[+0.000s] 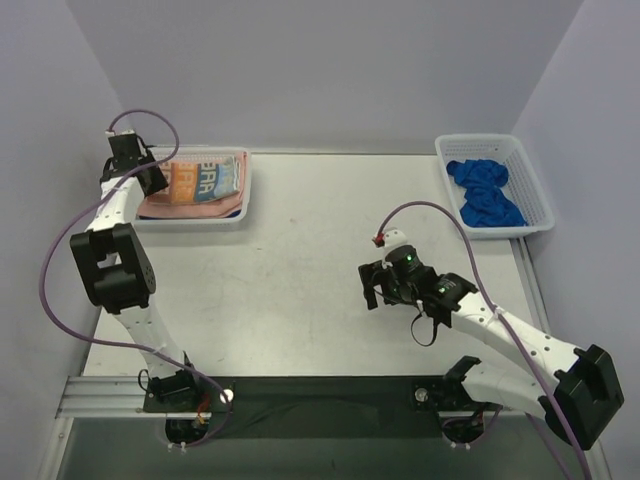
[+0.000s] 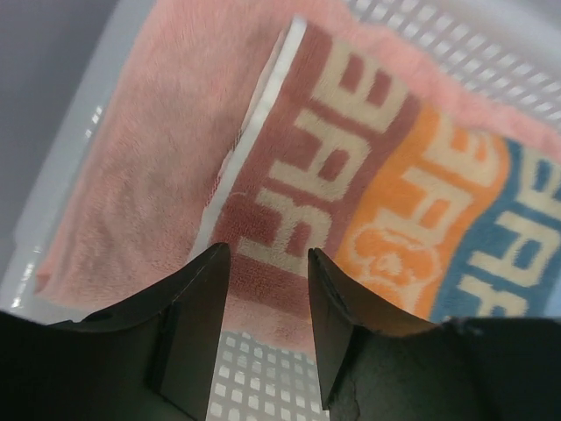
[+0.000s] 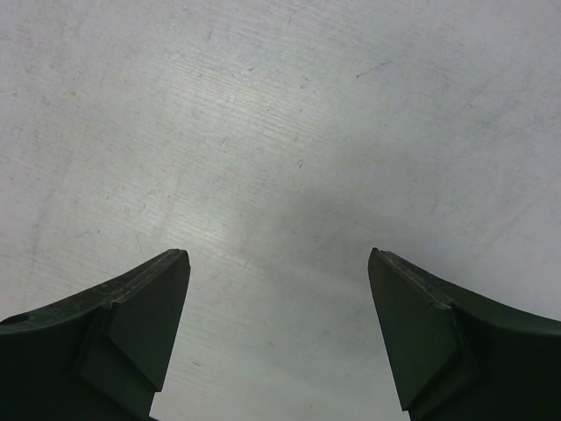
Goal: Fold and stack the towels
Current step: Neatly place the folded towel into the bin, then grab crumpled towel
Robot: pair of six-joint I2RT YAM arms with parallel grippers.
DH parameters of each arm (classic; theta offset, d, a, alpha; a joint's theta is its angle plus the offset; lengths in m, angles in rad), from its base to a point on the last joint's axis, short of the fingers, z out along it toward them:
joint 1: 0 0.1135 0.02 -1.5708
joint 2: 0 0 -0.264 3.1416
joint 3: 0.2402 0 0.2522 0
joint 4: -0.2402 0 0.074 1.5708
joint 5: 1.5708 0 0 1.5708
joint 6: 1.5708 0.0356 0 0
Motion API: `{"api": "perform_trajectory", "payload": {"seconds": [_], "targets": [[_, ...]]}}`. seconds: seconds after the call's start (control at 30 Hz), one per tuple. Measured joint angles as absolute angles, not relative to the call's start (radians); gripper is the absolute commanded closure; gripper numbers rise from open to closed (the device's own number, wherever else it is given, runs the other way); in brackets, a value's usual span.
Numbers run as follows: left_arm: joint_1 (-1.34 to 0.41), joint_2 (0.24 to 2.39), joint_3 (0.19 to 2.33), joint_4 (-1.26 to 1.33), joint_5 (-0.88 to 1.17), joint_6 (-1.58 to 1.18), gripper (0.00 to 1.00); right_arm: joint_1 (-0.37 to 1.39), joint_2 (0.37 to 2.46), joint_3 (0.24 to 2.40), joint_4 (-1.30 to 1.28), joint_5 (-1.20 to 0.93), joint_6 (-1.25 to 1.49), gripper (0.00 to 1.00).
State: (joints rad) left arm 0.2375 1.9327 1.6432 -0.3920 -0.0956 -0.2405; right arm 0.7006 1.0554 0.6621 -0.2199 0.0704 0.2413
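Overhead, a white mesh basket [image 1: 243, 195] is seen at the 10 o'clock corner of the counter [image 1: 300, 250]. A folded salmon-pink towel [image 1: 190, 210] lies in it, with a folded lettered towel [image 1: 205, 178] laid on top. The left end effector [image 1: 155, 182] is poised over that basket's 9 o'clock side. At 2 o'clock, crumpled royal-blue towels [image 1: 485, 195] are held in a second mesh basket [image 1: 540, 195]. The right end effector [image 1: 375, 290] is held just off centre, toward 4 o'clock.

From the left wrist, the fingers are seen released with a narrow gap and nothing between them. The lettered towel's maroon band lies at 12 o'clock of the tips.

From the right wrist, the jaws are spread wide and empty over bare counter.
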Motion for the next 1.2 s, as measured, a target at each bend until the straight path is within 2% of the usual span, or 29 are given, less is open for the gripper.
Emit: {"api": "perform_trajectory", "payload": {"seconds": [0.23, 0.3, 0.4, 0.47, 0.5, 0.57, 0.67, 0.77, 0.87, 1.0, 1.2], "targets": [[0.262, 2.023, 1.612, -0.407, -0.078, -0.270, 0.48, 0.700, 1.030, 0.662, -0.218, 0.073, 0.247, 0.15], [0.262, 2.012, 1.615, -0.411, -0.085, -0.270, 0.44, 0.699, 1.023, 0.662, -0.219, 0.083, 0.245, 0.15], [0.262, 1.975, 1.626, -0.450, -0.107, -0.266, 0.31, 0.690, 1.021, 0.670, -0.223, 0.110, 0.236, 0.15], [0.263, 1.930, 1.631, -0.477, -0.122, -0.268, 0.26, 0.673, 1.026, 0.699, -0.243, 0.136, 0.230, 0.15], [0.263, 1.900, 1.632, -0.487, -0.127, -0.268, 0.21, 0.659, 1.030, 0.722, -0.249, 0.151, 0.226, 0.13], [0.262, 1.827, 1.632, -0.503, -0.131, -0.270, 0.14, 0.618, 1.042, 0.781, -0.257, 0.179, 0.223, 0.00], [0.245, 1.674, 1.610, -0.504, -0.133, -0.282, 0.03, 0.527, 1.079, 0.886, -0.250, 0.243, 0.221, 0.00], [0.184, 1.520, 1.543, -0.489, -0.134, -0.294, 0.02, 0.400, 1.153, 1.007, -0.251, 0.315, 0.221, 0.00], [0.044, 1.395, 1.429, -0.480, -0.121, -0.297, 0.03, 0.275, 1.265, 1.131, -0.245, 0.358, 0.220, 0.00], [-0.178, 1.295, 1.203, -0.462, -0.076, -0.296, 0.02, 0.119, 1.444, 1.287, -0.243, 0.381, 0.221, 0.00], [-0.374, 1.119, 0.885, -0.486, -0.038, -0.342, 0.03, -0.098, 1.759, 1.525, -0.235, 0.329, 0.245, 0.01]]}}
